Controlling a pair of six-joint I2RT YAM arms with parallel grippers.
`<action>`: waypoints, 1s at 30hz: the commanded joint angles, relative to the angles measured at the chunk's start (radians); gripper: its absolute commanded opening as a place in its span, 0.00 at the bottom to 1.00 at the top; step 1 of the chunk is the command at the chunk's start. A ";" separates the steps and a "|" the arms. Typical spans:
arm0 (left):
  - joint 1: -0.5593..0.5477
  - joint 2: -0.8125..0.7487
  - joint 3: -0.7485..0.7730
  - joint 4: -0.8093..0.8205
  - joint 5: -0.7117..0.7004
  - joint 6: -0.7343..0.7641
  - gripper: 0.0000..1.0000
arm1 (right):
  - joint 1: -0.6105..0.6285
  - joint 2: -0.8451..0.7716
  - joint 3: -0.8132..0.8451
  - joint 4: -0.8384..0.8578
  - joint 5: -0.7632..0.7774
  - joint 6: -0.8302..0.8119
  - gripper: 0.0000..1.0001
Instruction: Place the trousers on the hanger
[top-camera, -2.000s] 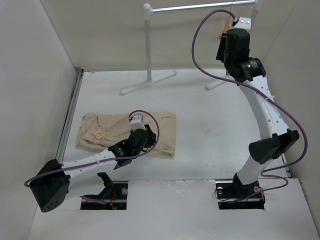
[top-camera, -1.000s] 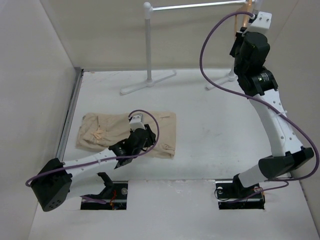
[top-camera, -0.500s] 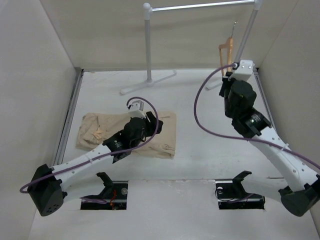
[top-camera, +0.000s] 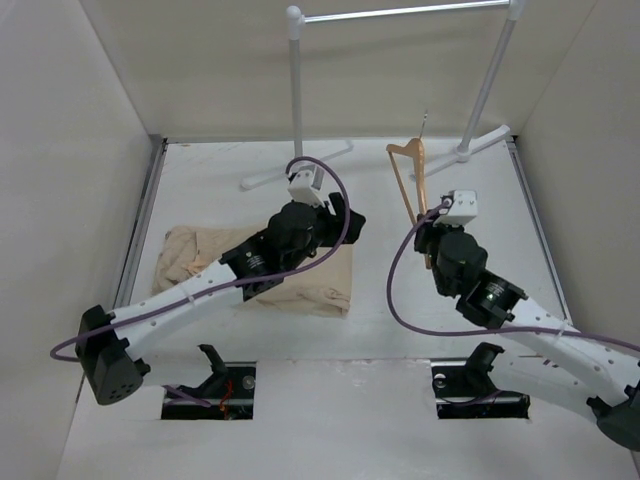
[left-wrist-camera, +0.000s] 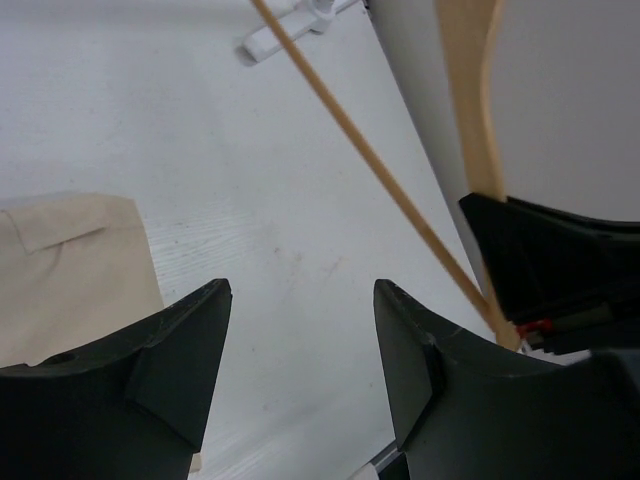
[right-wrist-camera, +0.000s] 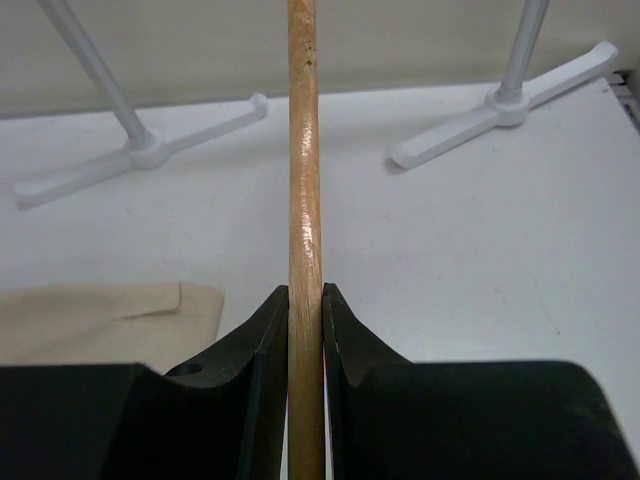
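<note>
The beige trousers (top-camera: 200, 265) lie folded flat on the table at the left; their edge shows in the left wrist view (left-wrist-camera: 70, 270) and the right wrist view (right-wrist-camera: 100, 320). The orange-tan wooden hanger (top-camera: 409, 178) is held upright over the middle-right of the table, hook up. My right gripper (top-camera: 427, 236) is shut on its lower part; in the right wrist view the jaws (right-wrist-camera: 305, 295) clamp the wooden bar (right-wrist-camera: 304, 180). My left gripper (top-camera: 347, 221) is open and empty over the trousers' right edge, pointing at the hanger (left-wrist-camera: 385, 185), a short gap away.
The white-and-silver garment rack (top-camera: 296, 90) stands at the back, its feet (right-wrist-camera: 140, 150) on the table and its bar (top-camera: 400, 12) across the top. White walls close in the left, right and back. A metal strip (top-camera: 140, 230) runs along the left edge.
My right arm has taken the hanger off the rack bar and brought it down and forward to mid-table. My left arm has risen off the trousers and swung right toward the hanger.
</note>
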 joint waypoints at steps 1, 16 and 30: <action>-0.006 0.043 0.091 -0.017 0.010 0.047 0.57 | 0.046 0.028 0.005 0.100 0.050 0.045 0.02; 0.024 0.366 0.421 -0.086 0.011 0.121 0.59 | 0.182 0.217 0.057 0.180 0.138 -0.117 0.02; 0.054 0.606 0.619 -0.158 -0.047 0.141 0.40 | 0.249 0.246 0.026 0.216 0.188 -0.202 0.02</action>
